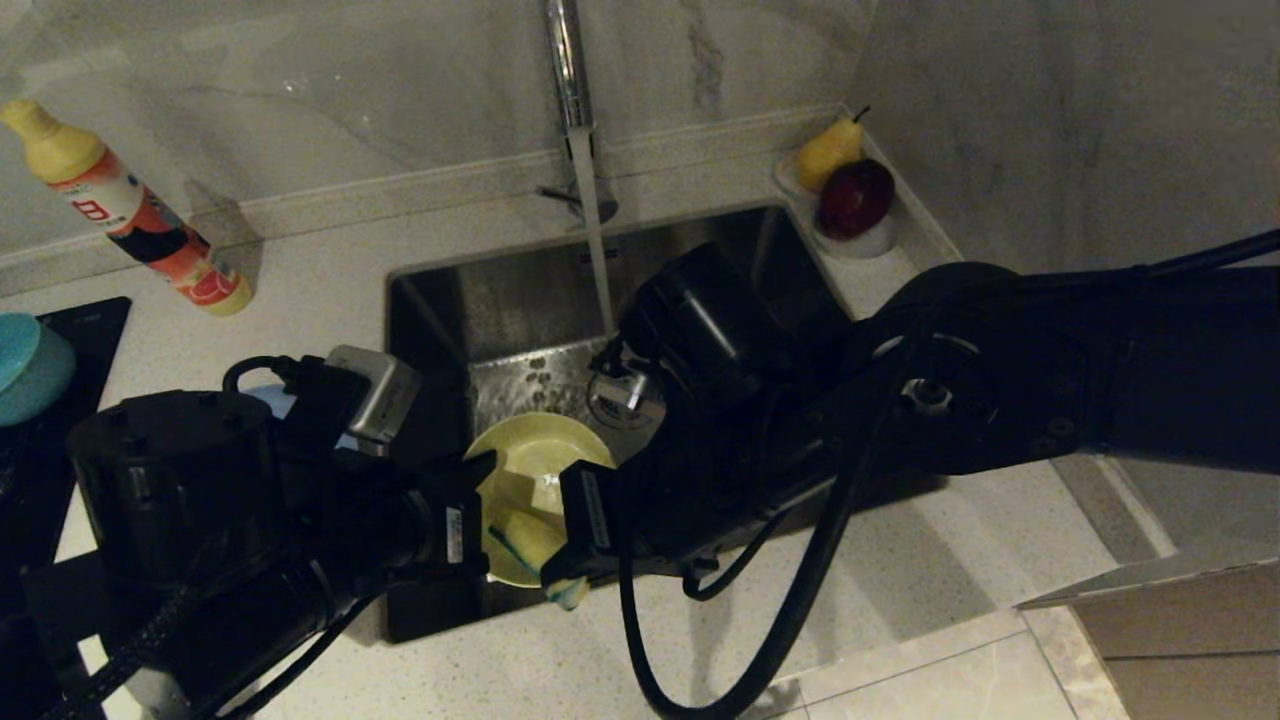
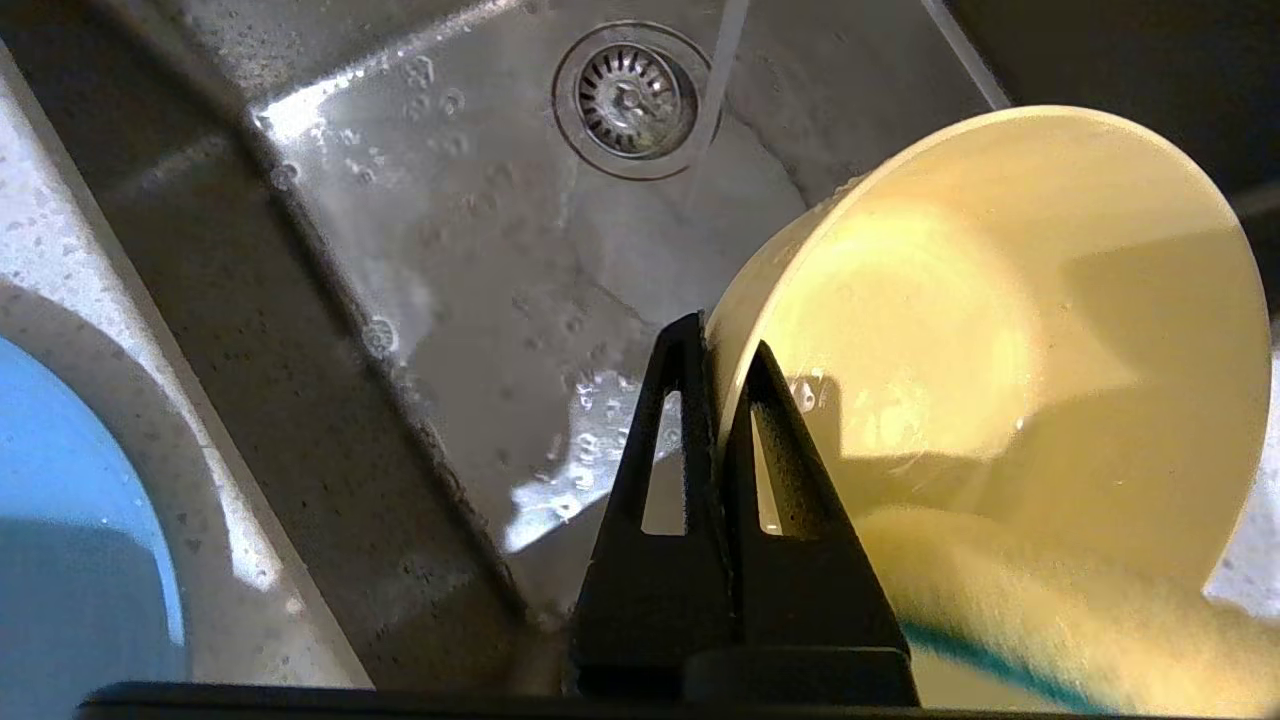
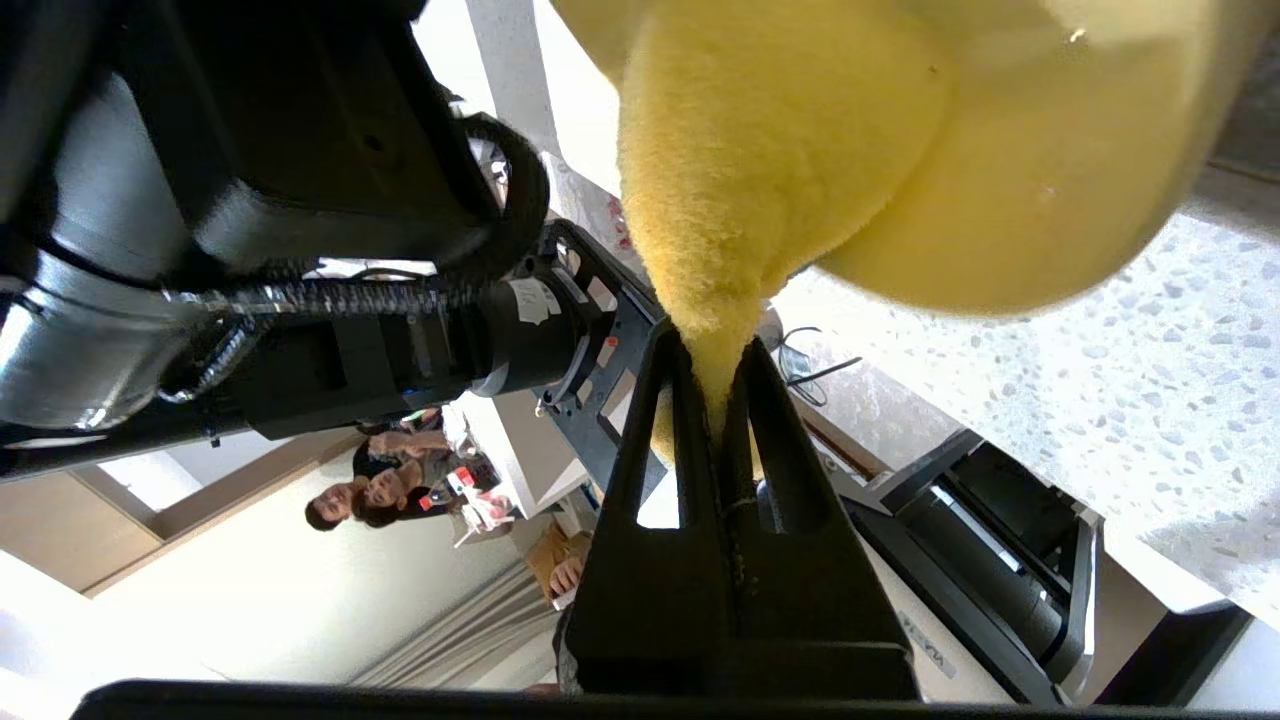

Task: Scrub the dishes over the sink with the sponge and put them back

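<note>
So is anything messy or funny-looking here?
Nothing is spilled or broken. The pale-yellow bowl is tipped on its side over the sink, but only because the left gripper pinches its rim while the right gripper rubs the sponge on it.

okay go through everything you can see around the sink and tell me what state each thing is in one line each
Yellow bowl: tilted over the sink, rim pinched by the left gripper.
Sponge: pinched at one end by the right gripper, pressed against the bowl.
Tap: running.
Sink: wet, drain open.
Teal bowl: on the stovetop at left.
Bottle: standing on the counter, capped.
Fruit dish: holds a pear and a red fruit.
</note>
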